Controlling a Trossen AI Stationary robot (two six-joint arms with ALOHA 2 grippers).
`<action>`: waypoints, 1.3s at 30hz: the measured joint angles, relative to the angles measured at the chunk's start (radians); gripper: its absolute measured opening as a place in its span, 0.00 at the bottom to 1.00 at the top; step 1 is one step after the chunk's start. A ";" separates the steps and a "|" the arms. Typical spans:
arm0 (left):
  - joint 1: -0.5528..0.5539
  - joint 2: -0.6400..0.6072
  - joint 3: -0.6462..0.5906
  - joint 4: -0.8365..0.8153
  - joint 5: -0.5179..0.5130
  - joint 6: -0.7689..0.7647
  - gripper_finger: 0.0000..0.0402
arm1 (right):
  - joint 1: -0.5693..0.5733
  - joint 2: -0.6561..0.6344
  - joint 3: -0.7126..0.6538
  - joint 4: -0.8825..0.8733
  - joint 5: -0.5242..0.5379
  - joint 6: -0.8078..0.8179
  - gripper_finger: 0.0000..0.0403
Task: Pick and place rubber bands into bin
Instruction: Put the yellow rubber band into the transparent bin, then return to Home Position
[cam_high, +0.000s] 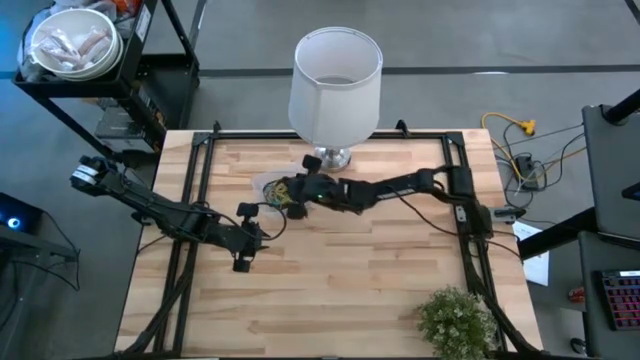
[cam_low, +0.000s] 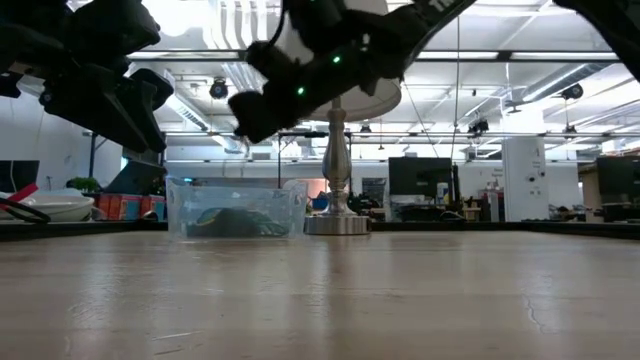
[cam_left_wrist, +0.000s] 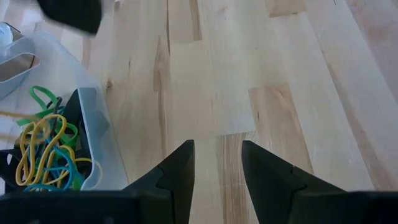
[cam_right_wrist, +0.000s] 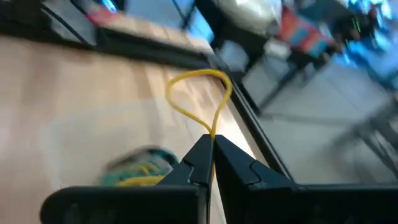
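Note:
The bin (cam_high: 272, 188) is a small clear tub on the wooden table, in front of the lamp base. It holds a heap of yellow, green and blue rubber bands (cam_left_wrist: 46, 152) and shows in the low view too (cam_low: 237, 210). My right gripper (cam_right_wrist: 211, 146) hovers over the bin (cam_high: 285, 195), shut on one yellow rubber band (cam_right_wrist: 199, 93). My left gripper (cam_left_wrist: 217, 165) stands open above bare wood just near-left of the bin (cam_high: 262, 235), nothing between its fingers. My right gripper pinches one end of the yellow band's loop (cam_right_wrist: 213, 132) between its two fingertips. The rest of the loop stands out beyond the fingers as an open oval, clear of the table and of the bin below.
A lamp with a white shade (cam_high: 335, 75) and a metal base (cam_low: 337, 222) stands just behind the bin. A small green plant (cam_high: 455, 320) sits at the near right corner. A cart with a white bowl (cam_high: 72, 45) is off the far left.

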 joint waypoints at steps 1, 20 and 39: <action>0.000 0.000 0.000 0.000 0.000 0.000 0.29 | -0.007 0.015 0.026 -0.043 0.025 0.021 0.02; 0.000 0.000 -0.001 0.001 0.000 0.000 0.29 | -0.049 0.054 0.094 -0.208 0.080 0.213 0.03; 0.000 0.000 0.004 0.019 0.000 -0.002 0.29 | -0.021 0.019 0.116 -0.299 0.078 0.113 0.35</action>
